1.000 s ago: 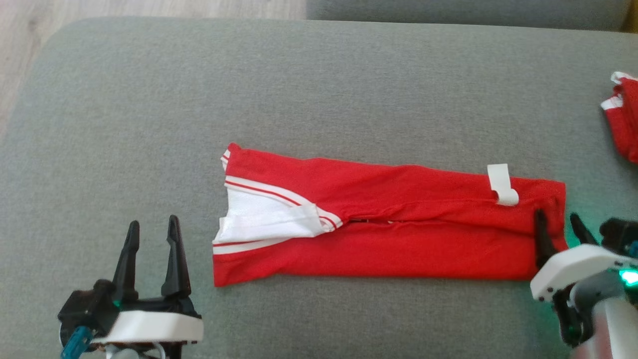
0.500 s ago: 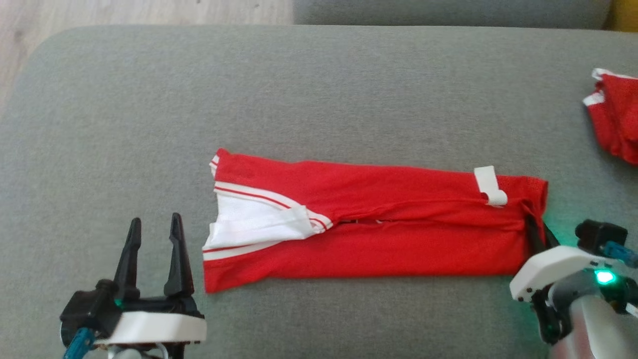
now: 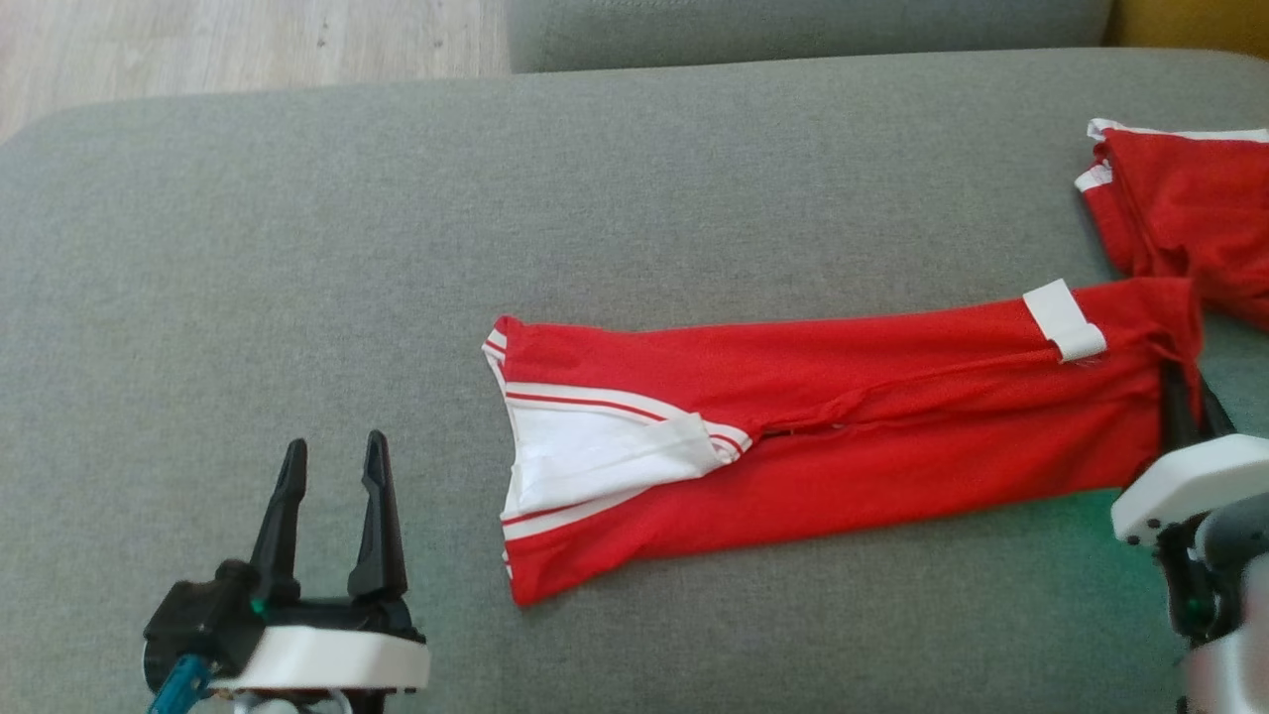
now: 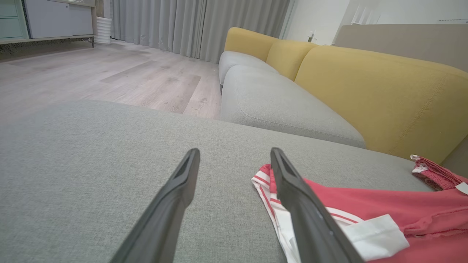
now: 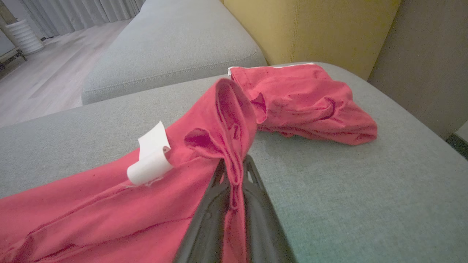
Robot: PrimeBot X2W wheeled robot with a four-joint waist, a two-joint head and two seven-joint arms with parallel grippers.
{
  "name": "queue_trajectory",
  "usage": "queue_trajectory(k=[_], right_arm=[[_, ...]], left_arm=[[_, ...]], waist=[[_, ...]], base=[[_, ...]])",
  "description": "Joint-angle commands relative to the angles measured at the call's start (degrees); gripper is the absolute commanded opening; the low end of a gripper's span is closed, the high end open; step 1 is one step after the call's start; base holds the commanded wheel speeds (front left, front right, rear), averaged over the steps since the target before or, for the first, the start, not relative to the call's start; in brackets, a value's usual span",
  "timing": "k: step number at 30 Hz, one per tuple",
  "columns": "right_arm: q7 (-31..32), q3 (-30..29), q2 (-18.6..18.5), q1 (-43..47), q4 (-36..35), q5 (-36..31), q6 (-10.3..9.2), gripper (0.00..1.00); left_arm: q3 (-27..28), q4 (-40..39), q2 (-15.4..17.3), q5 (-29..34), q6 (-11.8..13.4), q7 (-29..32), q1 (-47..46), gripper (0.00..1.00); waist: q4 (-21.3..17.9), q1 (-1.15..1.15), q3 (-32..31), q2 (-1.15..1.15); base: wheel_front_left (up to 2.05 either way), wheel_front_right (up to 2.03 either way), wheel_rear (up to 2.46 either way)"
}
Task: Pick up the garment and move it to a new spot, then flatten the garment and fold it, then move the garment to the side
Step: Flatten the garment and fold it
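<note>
Now the right gripper (image 3: 1187,397) has closed on the garment (image 3: 843,436). A second ago its two fingers stood apart, one on each side of the hem; in the right wrist view they are pinched together with a bunched fold of red cloth rising between them. That gripped end is lifted a little off the grey cushion (image 3: 297,248), while the rest of the garment trails away from the fingers and lies flat.

The head camera has turned as well, so much of the apparent shift belongs to the view. Even so, the held end now lies much closer to the second red garment (image 3: 1190,198), which sits just beyond the fingertips and slightly to their right. The white tag (image 3: 1066,319) curls up just to the left of the grip.

The left gripper (image 3: 335,443) is wide open and holds nothing. It hovers over bare cushion, with the garment's white-striped end just to the right of its fingers.

Judging by the long, narrow fold, folding looks done and the last step, moving the garment aside, has begun. With a one-ended grip, the free end may drag and loosen the fold.
</note>
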Motion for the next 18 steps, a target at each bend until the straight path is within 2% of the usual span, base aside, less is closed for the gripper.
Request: queue_trajectory(k=[1, 9, 14, 18], right_arm=[[0.91, 1.65, -0.30, 0.07, -3.42, 0.51, -0.04, 0.00], [6.56, 10.52, 1.80, 3.58, -12.68, 5.58, -0.04, 0.00], [8.89, 20.35, 2.57, 4.03, -16.87, 10.40, -0.04, 0.00], [9.11, 28.98, 2.73, 2.38, -17.29, 15.74, -0.04, 0.00]], left_arm=[[1.92, -1.24, 0.30, 0.51, 0.03, -0.06, -1.36, 1.00], [0.86, 0.33, -0.39, 0.31, -0.67, -0.10, -1.76, 1.00], [0.75, 1.26, -0.60, 0.03, -1.26, -0.23, -1.85, 1.00], [0.40, 1.55, -0.97, 0.12, -1.45, -0.32, -1.92, 1.00]], waist=[[-0.11, 0.00, -0.36, 0.00], [1.55, 0.00, -1.75, 0.00], [3.51, 0.00, -2.27, 0.00], [5.08, 0.00, -2.45, 0.00]], base=[[0.00, 0.00, 0.00], [0.00, 0.00, 0.00], [0.00, 0.00, 0.00], [0.00, 0.00, 0.00]])
